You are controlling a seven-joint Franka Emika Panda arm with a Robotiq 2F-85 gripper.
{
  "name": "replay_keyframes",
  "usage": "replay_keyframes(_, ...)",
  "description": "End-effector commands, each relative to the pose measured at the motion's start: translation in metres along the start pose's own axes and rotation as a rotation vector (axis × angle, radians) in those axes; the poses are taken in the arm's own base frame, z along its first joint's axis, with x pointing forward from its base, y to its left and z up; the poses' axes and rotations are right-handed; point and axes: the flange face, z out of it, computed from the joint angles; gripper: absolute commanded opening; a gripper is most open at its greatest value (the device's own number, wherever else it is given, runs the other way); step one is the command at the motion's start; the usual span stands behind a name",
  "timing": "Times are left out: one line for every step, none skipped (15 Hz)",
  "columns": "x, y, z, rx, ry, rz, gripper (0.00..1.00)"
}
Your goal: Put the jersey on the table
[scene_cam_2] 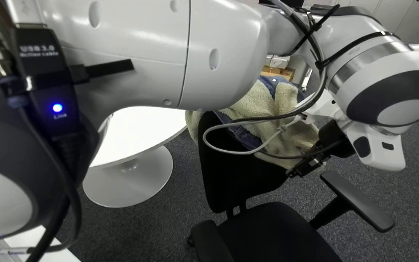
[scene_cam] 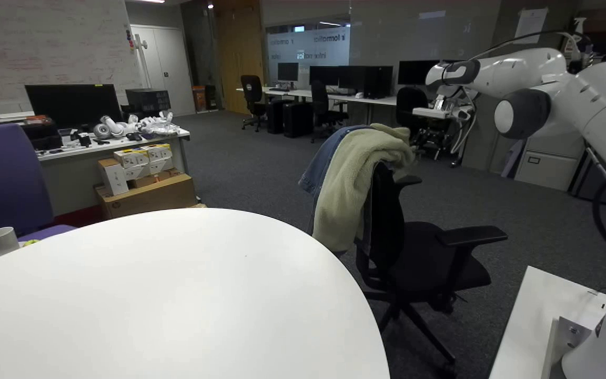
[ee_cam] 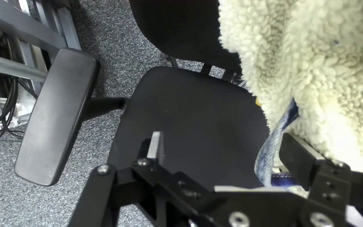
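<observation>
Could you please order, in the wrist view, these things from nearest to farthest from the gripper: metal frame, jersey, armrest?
1. The jersey: picture right, close beside the open gripper.
2. The armrest: picture left, well apart from the gripper.
3. The metal frame: far left, partly behind the armrest.

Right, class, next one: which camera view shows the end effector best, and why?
The wrist view: the end effector is large and near, its two fingers plainly parted, with the jersey right beside one of them. In both exterior views it is much smaller, and its fingers are hard to tell apart.
</observation>
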Motion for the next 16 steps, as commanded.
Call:
replay_keyframes(-0.017, -0.003, -0.015, 0.03, -0.042, -0.023, 1.0)
replay_keyframes(-0.018, -0.003, -0.014, 0.029, -0.046, -0.024, 1.0)
replay_keyframes(-0.018, -0.004, -0.012, 0.027, -0.048, -0.024, 1.0)
replay_keyframes(-0.018, -0.004, -0.01, 0.024, -0.049, -0.023, 1.0)
replay_keyframes(-0.017, -0.003, -0.009, 0.02, -0.049, -0.019, 1.0)
replay_keyframes(-0.014, -0.002, -0.008, 0.015, -0.052, -0.014, 1.0)
replay_keyframes(-0.013, -0.001, -0.006, 0.01, -0.054, -0.009, 1.0)
replay_keyframes(-0.01, 0.001, -0.005, 0.006, -0.054, -0.004, 1.0)
replay_keyframes(-0.008, 0.002, -0.003, 0.002, -0.053, 0.001, 1.0)
replay_keyframes(-0.005, 0.003, -0.002, -0.004, -0.054, 0.004, 1.0)
replay_keyframes(-0.002, 0.004, 0.0, -0.008, -0.048, 0.009, 1.0)
replay_keyframes(0.001, 0.006, 0.0, -0.012, -0.048, 0.014, 1.0)
replay_keyframes(0.004, 0.007, 0.001, -0.012, -0.044, 0.019, 1.0)
replay_keyframes(0.007, 0.008, 0.001, -0.012, -0.04, 0.025, 1.0)
replay_keyframes(0.01, 0.009, 0.0, -0.01, -0.038, 0.031, 1.0)
replay_keyframes(0.012, 0.011, -0.001, -0.009, -0.037, 0.035, 1.0)
